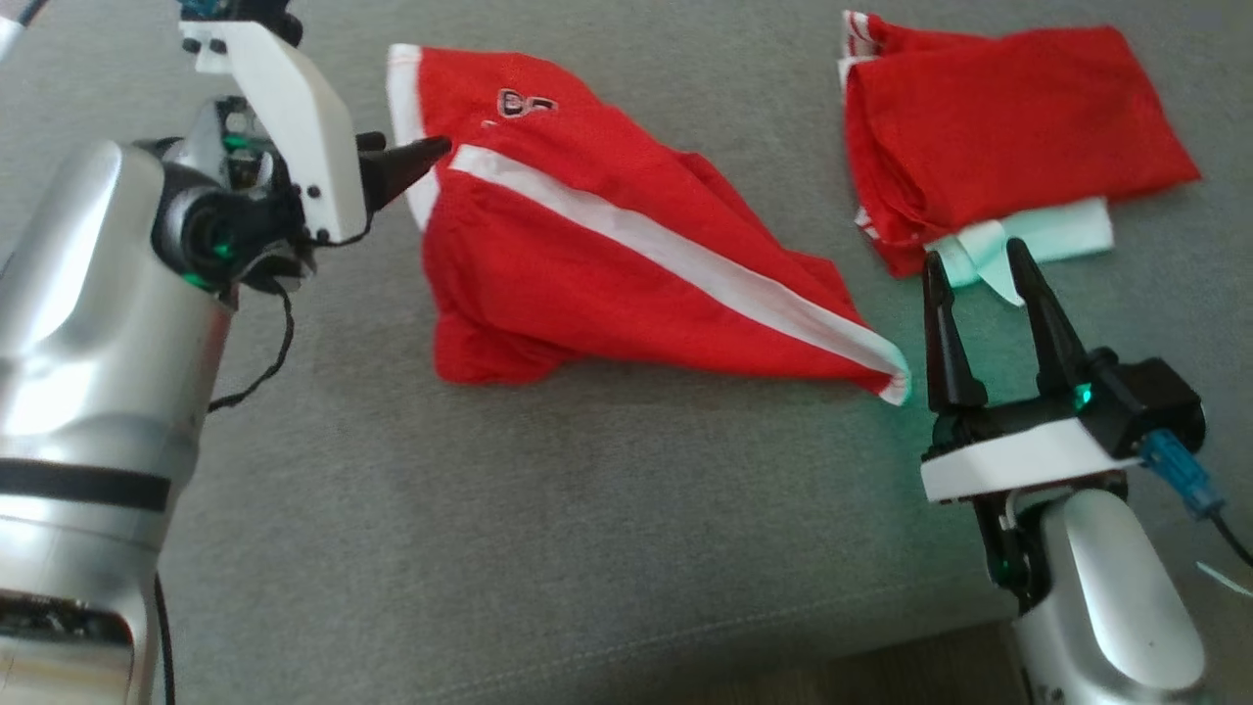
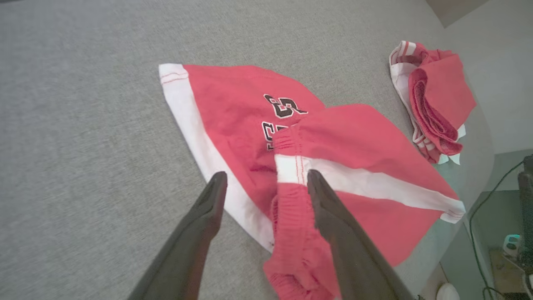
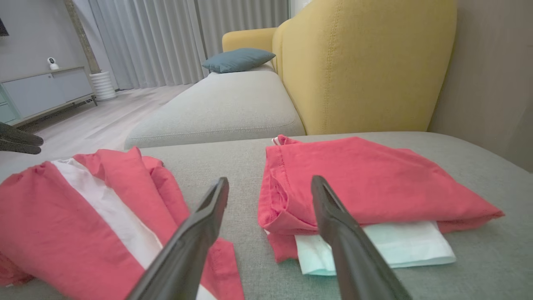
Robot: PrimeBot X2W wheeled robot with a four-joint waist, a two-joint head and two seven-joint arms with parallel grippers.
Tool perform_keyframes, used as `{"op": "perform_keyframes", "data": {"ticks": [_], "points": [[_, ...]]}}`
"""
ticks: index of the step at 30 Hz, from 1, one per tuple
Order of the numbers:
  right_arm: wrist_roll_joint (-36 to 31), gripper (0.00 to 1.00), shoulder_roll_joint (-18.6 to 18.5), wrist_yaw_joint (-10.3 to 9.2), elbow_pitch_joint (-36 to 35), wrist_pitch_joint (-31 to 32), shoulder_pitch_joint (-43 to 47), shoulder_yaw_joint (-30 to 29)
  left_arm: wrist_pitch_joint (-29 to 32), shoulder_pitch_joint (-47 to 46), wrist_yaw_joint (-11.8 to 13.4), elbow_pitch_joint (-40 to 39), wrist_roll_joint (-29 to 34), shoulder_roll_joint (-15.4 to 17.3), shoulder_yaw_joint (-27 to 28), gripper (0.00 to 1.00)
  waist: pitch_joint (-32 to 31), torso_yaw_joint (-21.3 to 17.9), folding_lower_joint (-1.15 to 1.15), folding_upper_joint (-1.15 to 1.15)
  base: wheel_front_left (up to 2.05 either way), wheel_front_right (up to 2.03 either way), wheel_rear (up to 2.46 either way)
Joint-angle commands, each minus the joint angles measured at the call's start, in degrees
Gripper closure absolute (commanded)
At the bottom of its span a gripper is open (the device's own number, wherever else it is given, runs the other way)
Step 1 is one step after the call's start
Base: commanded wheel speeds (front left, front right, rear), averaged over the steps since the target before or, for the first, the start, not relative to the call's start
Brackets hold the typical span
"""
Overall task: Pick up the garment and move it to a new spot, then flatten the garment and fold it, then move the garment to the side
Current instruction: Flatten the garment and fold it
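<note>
Nearest the robot, the right gripper (image 1: 977, 252) stood over the grey cushion (image 1: 587, 509) with its fingers spread apart and nothing between them. Its tips were near the pale mint cloth (image 1: 1067, 235), just beside the pointed end of the red shorts (image 1: 626, 264). The shorts lay rumpled at mid-cushion, with a white stripe running across them and black lettering showing. The left gripper (image 2: 266, 174) was also parted and gripping nothing, its fingers straddling the gathered waistband; I could not tell whether they touched it. Farther right, a folded red garment (image 1: 1008, 127) rested on the mint cloth. Beyond were a yellow backrest (image 3: 362, 62), a blue pillow (image 3: 237, 59) and curtains (image 3: 166, 37).
</note>
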Motion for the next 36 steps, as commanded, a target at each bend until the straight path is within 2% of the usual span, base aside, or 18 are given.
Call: {"op": "perform_keyframes", "data": {"ticks": [1,10,21,22,23,24,30,33,36], "points": [[0.5,0.00,-0.2,-0.04,-1.4,-0.6,-1.7,1.4,0.6,-3.8,-0.3,-0.9,-0.9,2.1,2.6,0.00,1.0,-1.3,0.00,0.00,0.00,0.00,0.00],[0.6,0.00,-0.2,-0.04,-0.8,-0.7,-2.2,1.1,4.0,-5.3,-0.3,0.7,-3.1,1.9,1.0,0.00,2.1,-2.7,0.00,0.00,0.00,0.00,0.00],[0.8,0.00,-0.2,-0.04,-0.9,-0.8,-2.7,0.9,5.0,-5.6,-0.3,-0.3,-4.7,2.2,-1.2,0.00,2.9,-2.9,0.00,0.00,0.00,0.00,0.00],[0.8,0.00,-0.2,-0.04,-0.9,-0.8,-2.7,0.8,5.0,-5.6,-0.3,-0.5,-5.1,2.2,-1.3,0.32,2.9,-2.9,0.00,0.00,0.00,0.00,0.00],[0.8,0.00,-0.2,-0.04,-0.8,-0.8,-2.7,0.8,4.9,-5.6,-0.3,-0.6,-5.4,2.2,-1.5,0.75,2.9,-2.9,0.00,0.00,0.00,0.00,0.00],[0.7,0.00,-0.2,-0.04,-0.7,-0.8,-2.7,0.7,4.8,-5.5,-0.3,-0.8,-5.7,2.3,-1.6,1.00,2.8,-2.9,0.00,0.00,0.00,0.00,0.00],[0.3,0.00,-0.2,-0.04,0.9,-0.8,-2.1,1.8,4.4,-4.9,-0.3,-1.9,-7.7,3.3,-2.6,1.00,1.7,-2.7,0.00,0.00,0.00,0.00,0.00],[0.4,0.00,-0.2,-0.04,2.1,-0.7,-1.3,4.7,3.7,-4.4,-0.3,-3.0,-8.6,3.6,-3.3,1.00,1.0,-2.5,0.00,0.00,0.00,0.00,0.00],[-2.8,0.00,-0.3,-0.04,3.8,0.0,-0.3,7.8,2.7,-3.9,-0.3,-3.9,-9.5,3.7,-3.7,1.00,0.3,-2.1,0.00,0.00,0.00,0.00,0.00]]}}
